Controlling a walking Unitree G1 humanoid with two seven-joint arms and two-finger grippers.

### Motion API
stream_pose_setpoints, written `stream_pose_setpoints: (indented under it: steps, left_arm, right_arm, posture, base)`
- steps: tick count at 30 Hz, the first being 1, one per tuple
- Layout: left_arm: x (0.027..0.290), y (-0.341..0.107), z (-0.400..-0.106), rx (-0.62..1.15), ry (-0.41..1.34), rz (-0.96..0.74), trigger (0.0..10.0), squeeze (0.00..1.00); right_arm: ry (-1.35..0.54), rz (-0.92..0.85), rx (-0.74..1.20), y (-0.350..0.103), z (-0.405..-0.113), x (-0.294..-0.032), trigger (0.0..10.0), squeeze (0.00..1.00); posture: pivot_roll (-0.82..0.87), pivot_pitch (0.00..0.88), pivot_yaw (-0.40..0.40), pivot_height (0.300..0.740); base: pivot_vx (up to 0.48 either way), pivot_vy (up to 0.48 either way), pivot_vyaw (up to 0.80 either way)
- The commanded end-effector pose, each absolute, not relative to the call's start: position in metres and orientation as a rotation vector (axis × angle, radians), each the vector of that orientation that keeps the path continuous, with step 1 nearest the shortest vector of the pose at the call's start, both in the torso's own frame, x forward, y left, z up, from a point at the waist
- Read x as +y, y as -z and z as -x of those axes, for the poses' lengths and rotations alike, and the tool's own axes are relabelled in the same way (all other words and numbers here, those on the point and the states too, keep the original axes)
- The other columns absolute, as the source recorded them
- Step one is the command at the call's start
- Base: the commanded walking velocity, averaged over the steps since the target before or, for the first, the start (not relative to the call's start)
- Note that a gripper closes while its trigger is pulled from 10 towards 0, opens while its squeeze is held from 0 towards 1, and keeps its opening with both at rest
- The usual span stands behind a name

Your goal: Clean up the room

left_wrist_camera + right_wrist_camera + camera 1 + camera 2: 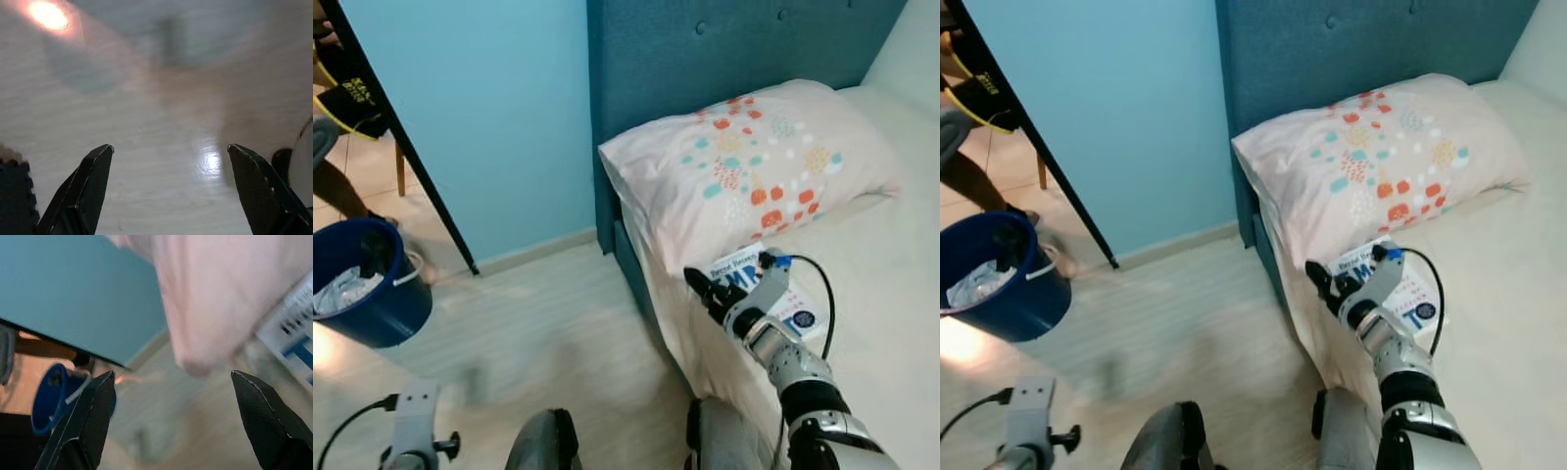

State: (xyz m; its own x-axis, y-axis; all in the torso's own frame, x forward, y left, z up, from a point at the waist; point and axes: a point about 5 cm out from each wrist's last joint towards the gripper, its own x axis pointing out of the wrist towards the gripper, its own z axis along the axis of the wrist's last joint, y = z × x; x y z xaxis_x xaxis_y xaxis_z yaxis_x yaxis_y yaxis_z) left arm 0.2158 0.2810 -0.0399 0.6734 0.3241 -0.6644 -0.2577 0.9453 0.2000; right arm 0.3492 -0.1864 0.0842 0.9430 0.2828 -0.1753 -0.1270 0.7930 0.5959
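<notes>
A white-and-blue printed book [773, 289] lies on the bed [891, 264] just below the patterned pillow [744, 166], partly hidden behind the right tool [703, 287], whose fingers are spread apart at the mattress edge. Its print is only partly readable. The left tool [168, 186] hangs over the pale floor [538, 343], fingers apart. A blue bucket [372, 294] holding crumpled stuff stands well apart, cut off at the frame edge.

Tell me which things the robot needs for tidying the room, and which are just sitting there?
For the job:
- white and blue book on the bed, beside the pillow
- right gripper, open, next to the book
- blue bucket on the floor, with crumpled rubbish inside

Just there:
- patterned pillow
- bed
- blue headboard
- left gripper, open over the floor
</notes>
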Motion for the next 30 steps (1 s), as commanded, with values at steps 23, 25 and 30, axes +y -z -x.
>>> stream_pose_setpoints:
  steps: [23, 25, 30]
  left_arm:
    - [0.249, 0.069, -0.189, 0.918, -0.273, -0.065, 10.0, 0.00]
    - [0.246, 0.074, -0.181, 0.947, -0.278, -0.055, 10.0, 0.00]
    - [0.236, 0.080, -0.172, 0.983, -0.252, -0.051, 10.0, 0.00]
  right_arm:
    - [-0.179, -0.223, 0.698, 0.017, -0.282, -0.157, 10.0, 0.00]
    - [-0.183, -0.174, 0.783, 0.034, -0.264, -0.153, 10.0, 0.00]
    - [-0.182, -0.093, 0.903, 0.056, -0.235, -0.158, 10.0, 0.00]
  posture:
    - [-0.08, 0.066, 0.003, 0.720]
    - [-0.08, 0.062, 0.000, 0.730]
    - [-0.08, 0.057, -0.008, 0.740]
  base:
    - [-0.083, 0.000, 0.00]
    - [0.000, 0.000, 0.00]
    - [0.000, 0.000, 0.00]
